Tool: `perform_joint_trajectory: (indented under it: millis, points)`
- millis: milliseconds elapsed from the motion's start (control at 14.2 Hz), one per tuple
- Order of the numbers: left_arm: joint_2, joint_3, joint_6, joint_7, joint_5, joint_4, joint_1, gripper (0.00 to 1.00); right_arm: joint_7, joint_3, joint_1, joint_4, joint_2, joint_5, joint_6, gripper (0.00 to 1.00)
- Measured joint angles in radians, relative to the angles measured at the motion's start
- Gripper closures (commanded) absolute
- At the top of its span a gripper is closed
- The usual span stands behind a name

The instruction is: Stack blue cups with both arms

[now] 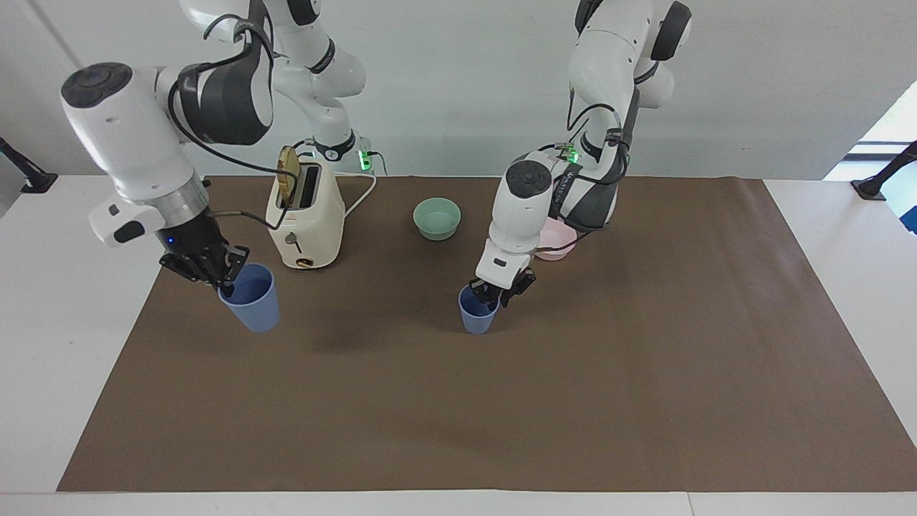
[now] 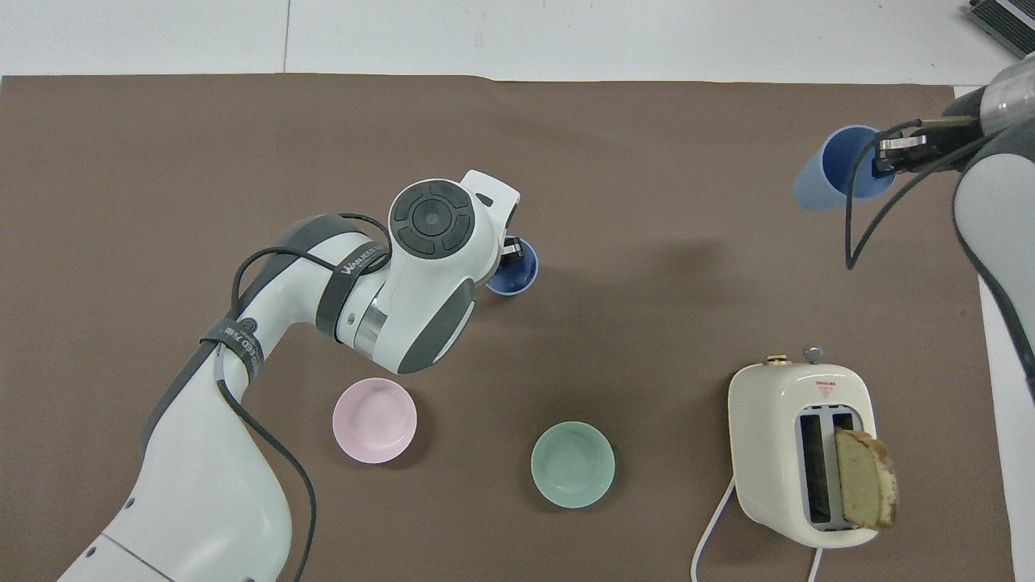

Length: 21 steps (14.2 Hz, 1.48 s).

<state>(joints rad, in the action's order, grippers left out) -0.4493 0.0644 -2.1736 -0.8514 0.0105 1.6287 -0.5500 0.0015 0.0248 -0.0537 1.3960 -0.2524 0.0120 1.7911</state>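
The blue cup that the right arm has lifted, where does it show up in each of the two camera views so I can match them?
Facing view: the lifted blue cup hangs from the right gripper near the picture's left edge, beside the toaster.
Overhead view: the same cup sits near the upper right corner, on the right gripper.
Shared landmark: the toaster, at the right arm's end of the table.

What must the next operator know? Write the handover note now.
Right gripper: shut on the held cup at its rim, tilted in the air over the right arm's end of the mat.
Left gripper: at the rim of the standing cup, upright mid-mat; whether it grips is unclear.
Done: one blue cup lifted.
Left: bring the held cup over and nest it in the standing cup.
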Motion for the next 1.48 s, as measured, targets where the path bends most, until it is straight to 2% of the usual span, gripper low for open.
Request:
perform_joint_trajectory:
  millis: [211,493,775,987,1128,1339,1480]
  points:
    - [0.048,-0.008,0.08,0.001,0.003,-0.014,0.0,0.0,0.009,0.005,0.001,0.004,0.042,0.0,-0.03,1.0]
    - [0.127,-0.032,0.141,0.005,0.008,-0.014,0.007,0.0,0.084,0.006,0.044,0.017,0.043,0.0,-0.03,1.0]
    - [0.184,-0.05,0.207,0.128,0.013,-0.013,0.095,0.0,0.2,0.007,0.128,0.018,0.043,0.0,-0.029,1.0]
    - [0.241,-0.053,0.298,0.277,0.013,-0.007,0.189,0.0,0.281,0.01,0.215,0.019,0.041,0.0,-0.029,1.0]
    - [0.28,-0.053,0.339,0.372,0.013,0.002,0.235,0.0,0.372,0.013,0.309,0.027,0.026,0.0,-0.012,1.0]
    - [0.337,-0.054,0.426,0.515,0.013,0.005,0.293,0.0,0.539,0.015,0.469,0.042,-0.031,-0.002,0.083,1.0]
    - [0.376,-0.054,0.479,0.591,0.013,0.007,0.327,0.0,0.579,0.016,0.521,0.043,-0.059,-0.002,0.114,1.0]
